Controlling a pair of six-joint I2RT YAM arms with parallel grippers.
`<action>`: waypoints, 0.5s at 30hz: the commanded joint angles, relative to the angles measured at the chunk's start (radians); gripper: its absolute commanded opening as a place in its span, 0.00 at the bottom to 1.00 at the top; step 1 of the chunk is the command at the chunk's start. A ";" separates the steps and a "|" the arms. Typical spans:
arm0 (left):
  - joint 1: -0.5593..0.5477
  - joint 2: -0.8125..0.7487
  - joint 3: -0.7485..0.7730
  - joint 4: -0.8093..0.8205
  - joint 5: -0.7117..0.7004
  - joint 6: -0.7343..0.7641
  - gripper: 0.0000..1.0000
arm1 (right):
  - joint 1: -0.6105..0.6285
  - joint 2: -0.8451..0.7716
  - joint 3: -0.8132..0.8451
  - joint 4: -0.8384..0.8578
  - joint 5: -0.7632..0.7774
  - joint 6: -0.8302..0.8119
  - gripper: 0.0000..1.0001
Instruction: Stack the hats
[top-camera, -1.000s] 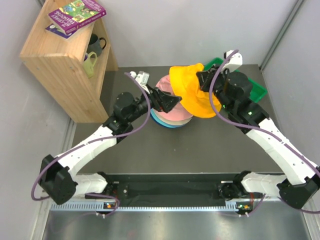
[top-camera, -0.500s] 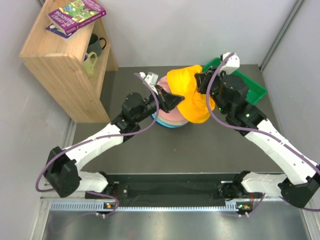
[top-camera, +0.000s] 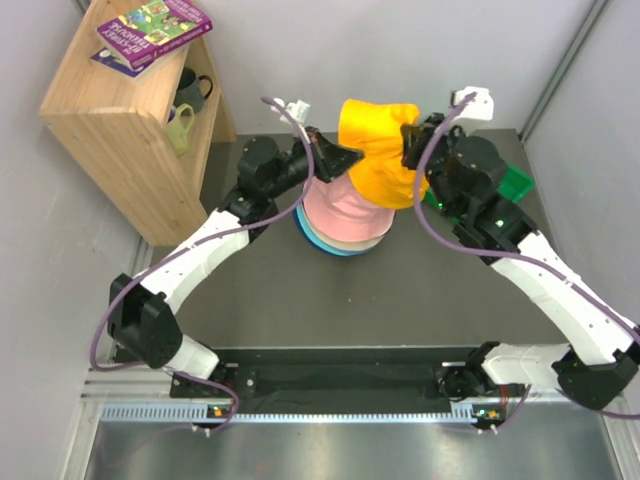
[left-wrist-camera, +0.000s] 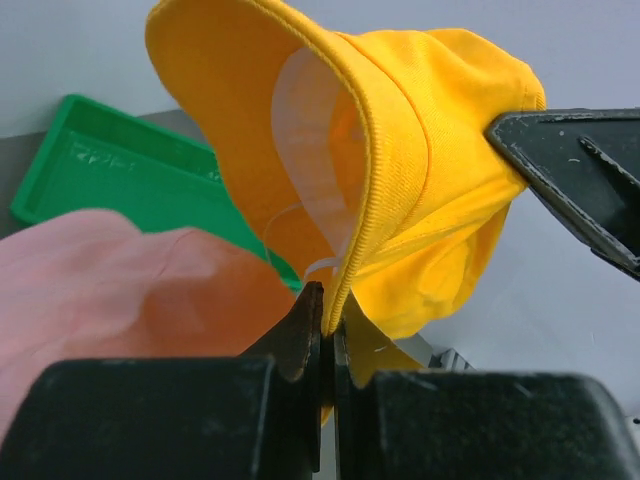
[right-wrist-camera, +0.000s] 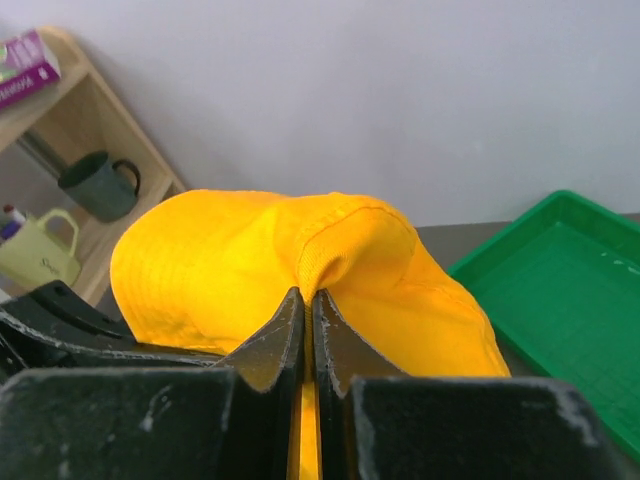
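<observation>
Left end effector (left-wrist-camera: 328, 312), right end effector (right-wrist-camera: 305, 300) clench yellow hat (top-camera: 378, 160), holding it spread above hat stack (top-camera: 340, 215) for placement.

Left gripper (top-camera: 343, 160) is clamping onto yellow hat (top-camera: 380, 165) brim; with right gripper (top-camera: 410, 147), it's lifting the hat back above the stack (top-camera: 335, 220).

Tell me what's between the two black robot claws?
The orange-yellow cloth bucket hat hangs between the left gripper and right gripper, both pinching it; the top view shows it.
</observation>
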 joint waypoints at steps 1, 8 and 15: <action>0.158 -0.096 -0.124 0.054 0.095 -0.122 0.00 | 0.012 0.067 0.044 0.046 0.001 -0.039 0.01; 0.337 -0.162 -0.282 0.081 0.270 -0.219 0.00 | -0.028 0.126 0.060 0.013 -0.100 -0.036 0.82; 0.404 -0.182 -0.373 0.176 0.389 -0.319 0.00 | -0.285 0.072 -0.092 0.116 -0.541 0.065 0.92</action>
